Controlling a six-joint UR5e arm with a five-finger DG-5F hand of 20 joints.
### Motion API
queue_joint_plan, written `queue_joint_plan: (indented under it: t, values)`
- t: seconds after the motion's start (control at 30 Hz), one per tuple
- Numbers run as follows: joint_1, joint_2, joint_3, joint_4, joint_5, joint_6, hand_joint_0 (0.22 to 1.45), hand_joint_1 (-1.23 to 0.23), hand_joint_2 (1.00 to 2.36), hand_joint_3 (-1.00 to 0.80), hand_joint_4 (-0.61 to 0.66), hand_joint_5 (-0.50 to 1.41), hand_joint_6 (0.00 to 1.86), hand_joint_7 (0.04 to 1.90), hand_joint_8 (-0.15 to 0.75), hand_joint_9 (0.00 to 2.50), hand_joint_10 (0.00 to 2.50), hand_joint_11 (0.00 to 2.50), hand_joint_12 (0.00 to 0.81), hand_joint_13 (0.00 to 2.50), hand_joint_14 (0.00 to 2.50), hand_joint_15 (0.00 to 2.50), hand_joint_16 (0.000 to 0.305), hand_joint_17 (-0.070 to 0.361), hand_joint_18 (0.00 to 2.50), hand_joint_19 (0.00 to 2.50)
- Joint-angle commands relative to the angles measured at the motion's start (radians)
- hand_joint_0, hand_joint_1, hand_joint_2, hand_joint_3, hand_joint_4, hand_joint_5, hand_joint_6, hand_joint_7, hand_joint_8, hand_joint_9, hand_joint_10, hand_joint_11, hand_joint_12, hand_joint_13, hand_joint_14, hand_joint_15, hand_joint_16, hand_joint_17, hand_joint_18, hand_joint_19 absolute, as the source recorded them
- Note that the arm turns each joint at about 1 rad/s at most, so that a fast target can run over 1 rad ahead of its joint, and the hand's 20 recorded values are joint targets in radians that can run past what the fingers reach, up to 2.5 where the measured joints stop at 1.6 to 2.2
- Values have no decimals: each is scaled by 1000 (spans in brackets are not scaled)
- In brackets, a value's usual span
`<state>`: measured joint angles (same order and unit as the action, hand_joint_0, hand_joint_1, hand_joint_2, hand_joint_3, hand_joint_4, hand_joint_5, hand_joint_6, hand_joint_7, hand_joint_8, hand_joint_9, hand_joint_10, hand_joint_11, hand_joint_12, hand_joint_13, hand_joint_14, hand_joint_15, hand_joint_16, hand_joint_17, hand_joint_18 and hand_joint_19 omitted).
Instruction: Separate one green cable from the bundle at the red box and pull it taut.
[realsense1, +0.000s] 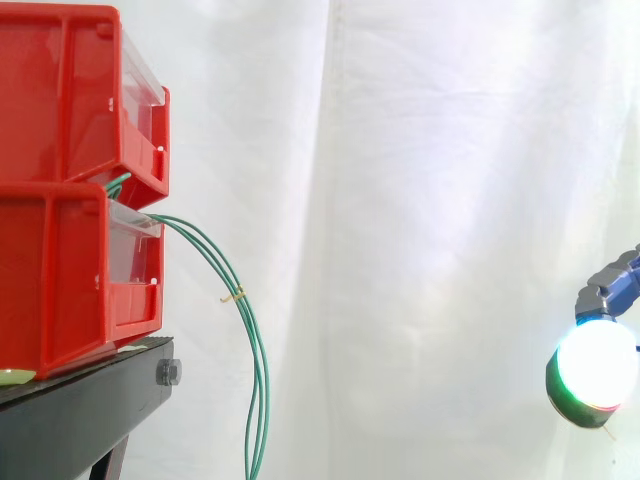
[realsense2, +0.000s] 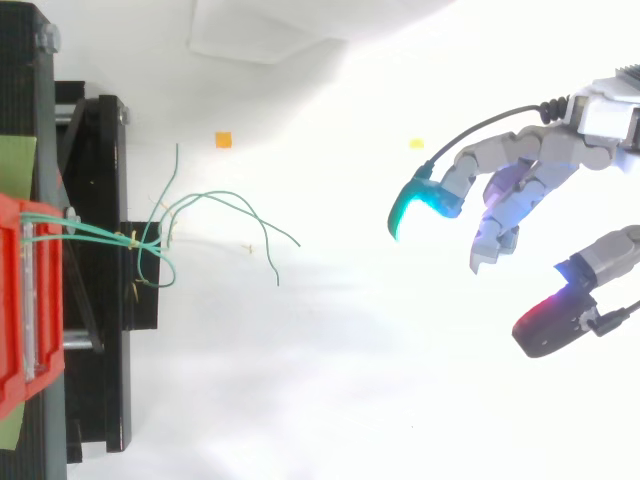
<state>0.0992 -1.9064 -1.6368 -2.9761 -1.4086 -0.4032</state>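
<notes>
- Green cables (realsense1: 260, 400) come out in a small bunch from the gap between the two red bins, at their front edge.
- Seen from the side, they curve out from the bins and then hang down close together. They are loose, not pulled tight, and run off the bottom edge.
- A little tan tie (realsense1: 233, 295) sits on the bunch part of the way down.
- Seen from above, the cables (realsense2: 100, 232) leave the bin side by side and then spread apart. The loose ends point different ways, and two of them reach out toward the hand's side.
- The upper red bin (realsense1: 70, 95) sits on top of the lower red bin (realsense1: 60, 280). Both stand on the black bench (realsense1: 80, 410).
- A green sheet (realsense2: 15, 160) lies on the bench next to the bins.
- The hand (realsense2: 545, 160) is on the far side from the bins, well apart from the cables, and touches nothing.
- Its fingers are spread wide and bent only a little — the hand has hold of nothing.
- From above, one pad (realsense2: 425, 205) glows cyan and the thumb's pad (realsense2: 550, 325) glows red.
- From the side, a pad (realsense1: 597, 362) glows white, low down by the right edge.
- A small orange bit (realsense2: 223, 140) and a small yellow bit (realsense2: 417, 144) lie on the white ground below.
- A white curtain (realsense1: 420, 150) hangs behind it all.
</notes>
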Motion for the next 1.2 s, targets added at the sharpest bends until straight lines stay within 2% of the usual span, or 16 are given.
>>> queue_joint_plan:
  t: [0.0,0.7,1.17]
  values:
    - [-1,0,0,-3,0,-9,539,-685,1000,-500,136,-188,502,725,191,877,12,570,304,986,18,566,34,75,581,606]
    - [0,0,0,2,0,-49,535,-682,1000,-500,134,-188,502,723,192,873,14,561,309,992,16,564,34,76,580,606]
    - [2,0,0,-53,-3,-48,539,-686,1000,-500,135,-185,502,722,186,910,12,564,309,1047,16,566,33,75,583,605]
